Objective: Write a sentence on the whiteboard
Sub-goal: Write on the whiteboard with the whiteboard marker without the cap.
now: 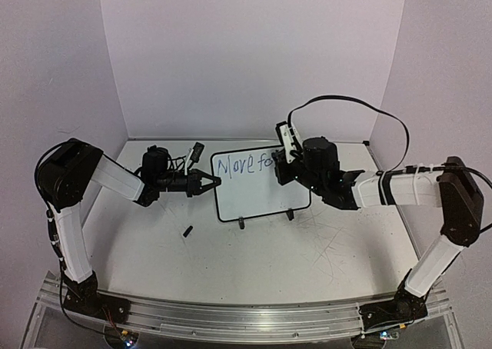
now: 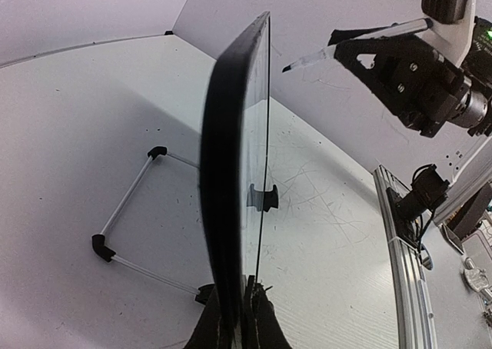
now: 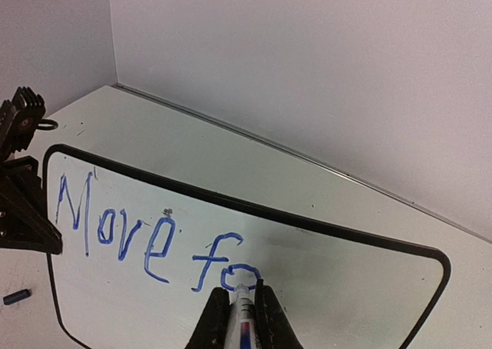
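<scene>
The whiteboard (image 1: 257, 195) stands upright mid-table on its two black feet. Blue marker writing, the sentence (image 1: 244, 164), reads "Move fo" along its top. My left gripper (image 1: 214, 182) is shut on the board's left edge; in the left wrist view the board (image 2: 231, 172) is edge-on between the jaws of that gripper (image 2: 240, 299). My right gripper (image 3: 244, 297) is shut on a white marker (image 3: 241, 320). Its tip is just off the "o" of the sentence (image 3: 146, 234) on the whiteboard (image 3: 346, 280). The marker (image 2: 354, 40) also shows from the left wrist.
A small dark marker cap (image 1: 187, 231) lies on the table in front of the board's left corner. The board's wire stand (image 2: 127, 211) reaches out behind it. White walls close in the back and sides. An aluminium rail (image 1: 231, 318) runs along the near edge.
</scene>
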`<state>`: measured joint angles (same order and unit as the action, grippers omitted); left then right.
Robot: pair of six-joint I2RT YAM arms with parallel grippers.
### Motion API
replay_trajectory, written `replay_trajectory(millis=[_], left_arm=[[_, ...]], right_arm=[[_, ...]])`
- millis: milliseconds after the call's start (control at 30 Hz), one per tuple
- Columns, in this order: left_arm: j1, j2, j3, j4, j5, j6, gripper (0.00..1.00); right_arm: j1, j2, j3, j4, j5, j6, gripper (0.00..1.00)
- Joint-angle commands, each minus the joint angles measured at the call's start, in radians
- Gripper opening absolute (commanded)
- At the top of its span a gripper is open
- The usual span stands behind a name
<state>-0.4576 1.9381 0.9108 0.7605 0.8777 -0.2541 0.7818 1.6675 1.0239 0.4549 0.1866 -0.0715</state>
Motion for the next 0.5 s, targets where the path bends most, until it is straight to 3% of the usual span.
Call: replay_trajectory(millis=[0,467], left_arm=[[0.003,0.009,0.010,-0.069,-0.122,0.088,0.00],[0.004,0.007,0.009,-0.071,-0.124,0.092,0.00]], right_arm=[[-0.024,-0.060,0.004,0.040,0.018,0.004,0.00],[-0.029,0.010,0.039,0.039,0.000,-0.024,0.00]])
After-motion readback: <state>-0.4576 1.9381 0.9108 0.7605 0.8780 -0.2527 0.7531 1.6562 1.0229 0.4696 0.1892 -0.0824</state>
